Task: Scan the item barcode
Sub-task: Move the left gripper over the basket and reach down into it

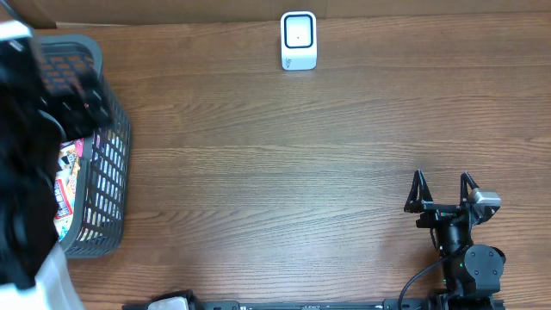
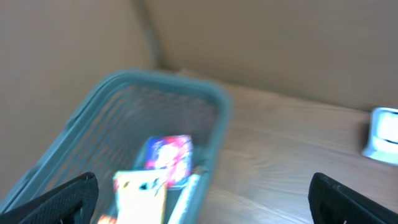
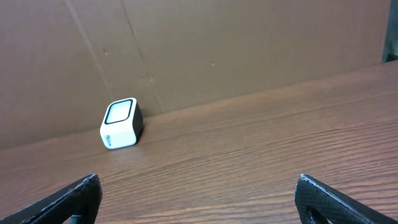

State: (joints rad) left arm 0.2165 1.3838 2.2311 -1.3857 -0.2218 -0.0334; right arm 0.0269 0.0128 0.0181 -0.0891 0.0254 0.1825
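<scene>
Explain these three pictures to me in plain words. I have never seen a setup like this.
These show two robot arms at a wooden table, each ending in a two-finger gripper. One picture looks down from above; the other two come from cameras on the wrists, so the dark shapes at their bottom corners are each arm's own fingers. The right gripper rests open near the table's front edge. The left gripper hangs open above a grey basket holding colourful packets. The small white box at the back is the barcode scanner. Nothing is held.
</scene>
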